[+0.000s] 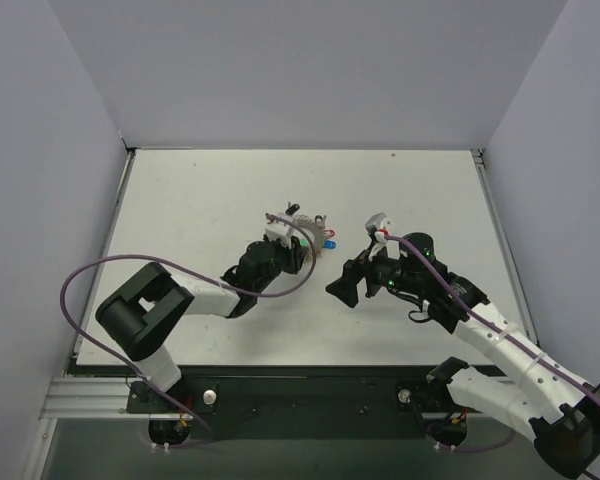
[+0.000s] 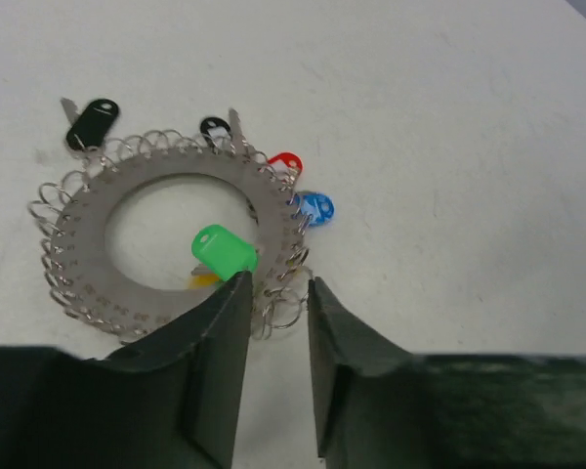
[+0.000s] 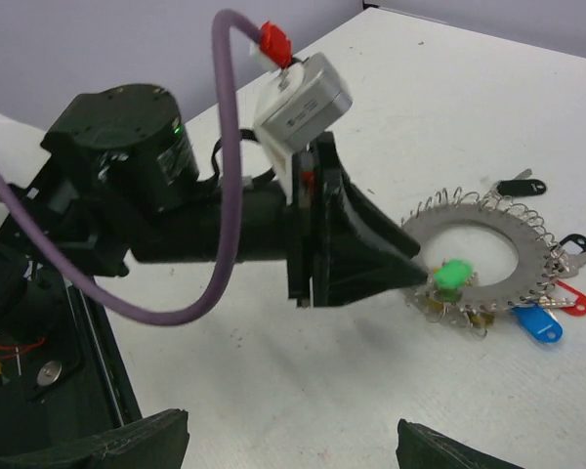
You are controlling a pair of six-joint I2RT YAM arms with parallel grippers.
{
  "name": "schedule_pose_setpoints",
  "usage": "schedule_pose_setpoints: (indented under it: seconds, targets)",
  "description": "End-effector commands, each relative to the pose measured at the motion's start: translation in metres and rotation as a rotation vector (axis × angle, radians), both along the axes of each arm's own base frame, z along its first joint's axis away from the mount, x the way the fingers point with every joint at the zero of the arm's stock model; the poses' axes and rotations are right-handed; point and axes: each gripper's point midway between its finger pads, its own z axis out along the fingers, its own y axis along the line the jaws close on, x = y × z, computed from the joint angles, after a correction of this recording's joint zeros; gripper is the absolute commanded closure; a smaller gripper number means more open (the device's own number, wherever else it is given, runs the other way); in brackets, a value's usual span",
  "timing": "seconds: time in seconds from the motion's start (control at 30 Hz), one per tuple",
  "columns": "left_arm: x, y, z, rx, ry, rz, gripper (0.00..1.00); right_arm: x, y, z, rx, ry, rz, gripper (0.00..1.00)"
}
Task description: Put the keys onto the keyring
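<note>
The keyring (image 2: pixel 88 230), a flat silvery ring with wire coils round its rim, lies on the table; it also shows in the top view (image 1: pixel 310 225) and the right wrist view (image 3: pixel 469 220). A green key (image 2: pixel 223 251) lies on its near rim over a yellow key (image 2: pixel 205 280). A red key (image 2: pixel 285 161), a blue key (image 2: pixel 315 207) and two black keys (image 2: pixel 93 122) hang at the rim. My left gripper (image 2: pixel 273 288) is narrowly open at the near rim, with small wire loops between its jaws. My right gripper (image 3: pixel 293 449) is wide open and empty, to the right of the ring.
The white table (image 1: pixel 200 200) is walled on three sides. My left arm (image 3: pixel 176 215) with its purple cable fills the left of the right wrist view. My right gripper (image 1: pixel 338 287) hovers close to the right of my left gripper (image 1: pixel 295 250).
</note>
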Motion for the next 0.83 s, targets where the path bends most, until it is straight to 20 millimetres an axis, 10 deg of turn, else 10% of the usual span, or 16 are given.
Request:
schedule_pose_setpoints:
  seconds: [0.0, 0.13, 0.3, 0.63, 0.8]
  targets:
    - [-0.027, -0.001, 0.040, -0.029, -0.113, 0.031, 0.51, 0.002, 0.003, 0.011, 0.037, -0.016, 0.005, 0.13]
    - [-0.035, 0.010, 0.058, -0.019, -0.070, 0.063, 0.22, 0.006, 0.005, 0.020, 0.049, -0.025, 0.000, 0.11]
    - [-0.046, 0.022, 0.060, 0.040, 0.084, 0.090, 0.13, 0.014, 0.007, 0.033, 0.067, -0.041, -0.025, 0.02]
    - [-0.058, 0.058, 0.050, 0.071, 0.191, 0.187, 0.13, 0.051, -0.002, 0.052, 0.080, -0.083, -0.200, 0.00]
    - [-0.064, 0.090, 0.058, 0.082, 0.091, 0.263, 0.12, 0.086, -0.045, 0.051, 0.056, -0.132, -0.495, 0.00]
